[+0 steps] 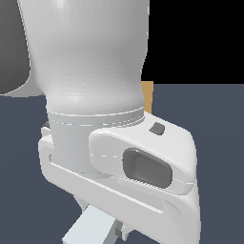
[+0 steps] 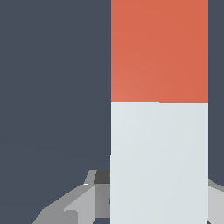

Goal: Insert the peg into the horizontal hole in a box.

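Observation:
The peg (image 2: 159,131) fills much of the wrist view, a broad square bar that is pale grey-white near the hand and red-orange (image 2: 159,50) at its far end. My gripper (image 2: 159,199) is shut on its white part, with grey fingers (image 2: 74,205) showing on either side of it. In the exterior view the arm's white wrist and hand (image 1: 143,167) block almost everything. A pale piece of the peg (image 1: 88,228) sticks out below the hand. Only a thin tan sliver of the box (image 1: 148,97) shows behind the wrist, and its hole is hidden.
A dark blue-grey floor (image 2: 52,87) lies under the peg and behind the arm (image 1: 209,109). Nothing else shows in either view.

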You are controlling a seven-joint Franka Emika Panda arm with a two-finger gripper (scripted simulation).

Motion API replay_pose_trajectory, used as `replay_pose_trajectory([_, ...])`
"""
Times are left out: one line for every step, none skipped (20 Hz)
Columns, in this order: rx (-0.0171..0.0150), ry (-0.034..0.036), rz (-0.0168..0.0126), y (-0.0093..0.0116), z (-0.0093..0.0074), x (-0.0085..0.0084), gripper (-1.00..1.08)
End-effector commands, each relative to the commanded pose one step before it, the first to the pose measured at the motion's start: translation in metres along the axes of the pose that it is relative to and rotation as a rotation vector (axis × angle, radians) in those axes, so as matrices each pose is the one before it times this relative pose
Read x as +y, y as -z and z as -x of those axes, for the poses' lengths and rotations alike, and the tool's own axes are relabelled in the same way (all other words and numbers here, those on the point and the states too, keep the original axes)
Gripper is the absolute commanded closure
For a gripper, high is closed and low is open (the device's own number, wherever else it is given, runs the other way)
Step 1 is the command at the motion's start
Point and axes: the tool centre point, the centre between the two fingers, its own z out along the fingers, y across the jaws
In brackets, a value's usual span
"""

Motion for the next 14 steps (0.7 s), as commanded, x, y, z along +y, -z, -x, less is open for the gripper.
replay_pose_trajectory([0.00022,0.00026,0.00048,-0.00026,-0.00023,0.0002,1.08])
replay_pose_trajectory([0.0,0.0,0.0,0.0,0.0,0.0,1.08])
replay_pose_trajectory([0.0,0.0,0.0,0.0,0.0,0.0,1.08])
replay_pose_trajectory([0.0,0.0,0.0,0.0,0.0,0.0,1.08])
replay_pose_trajectory([0.0,0.0,0.0,0.0,0.0,0.0,1.08])
replay_pose_trajectory([0.0,0.0,0.0,0.0,0.0,0.0,1.08])
replay_pose_trajectory([0.0,0.0,0.0,0.0,0.0,0.0,1.08])
replay_pose_trajectory([0.0,0.0,0.0,0.00014,0.00009,0.00006,1.08])
replay_pose_trajectory([-0.00015,0.00065,0.00018,0.00028,-0.00044,0.00003,1.08])
replay_pose_trajectory([-0.00005,0.00224,0.00001,0.00054,-0.0015,0.00006,1.08])
replay_pose_trajectory([-0.00008,0.00372,0.00002,0.00091,-0.0025,0.0001,1.08])
replay_pose_trajectory([-0.00011,0.00526,0.00003,0.00127,-0.00353,0.00014,1.08])
replay_pose_trajectory([-0.00014,0.0068,0.00004,0.00165,-0.00456,0.00018,1.08])
replay_pose_trajectory([-0.00017,0.00834,0.00005,0.00203,-0.0056,0.00022,1.08])
